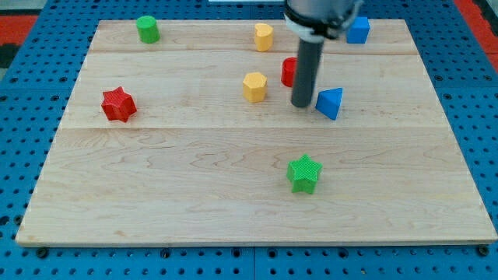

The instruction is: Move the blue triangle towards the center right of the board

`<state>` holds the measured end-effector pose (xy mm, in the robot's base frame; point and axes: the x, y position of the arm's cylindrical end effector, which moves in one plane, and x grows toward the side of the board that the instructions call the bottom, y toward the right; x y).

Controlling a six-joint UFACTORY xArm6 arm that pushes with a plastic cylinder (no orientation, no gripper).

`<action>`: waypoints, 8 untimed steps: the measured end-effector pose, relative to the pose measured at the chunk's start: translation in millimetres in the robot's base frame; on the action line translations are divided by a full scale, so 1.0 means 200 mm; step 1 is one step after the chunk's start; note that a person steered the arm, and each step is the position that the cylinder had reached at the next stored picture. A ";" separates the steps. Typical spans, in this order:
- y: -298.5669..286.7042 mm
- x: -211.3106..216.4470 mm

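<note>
The blue triangle (330, 103) sits just right of my tip (302, 105), close beside it; whether they touch I cannot tell. A red block (289, 71) hides partly behind the rod, a yellow block (254, 86) lies to its left.

I can read no text, label, brand, number or sign anywhere in my view. The wooden board (233, 194) carries only its grain and plank seams, the blue pegboard (23, 47) around it shows only rows of holes, and the faces of the blocks are plain colour with no marks that I can make out.
</note>
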<state>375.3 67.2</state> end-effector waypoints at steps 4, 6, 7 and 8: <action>0.17 0.05; 0.34 0.05; 0.45 0.04; 0.45 -0.15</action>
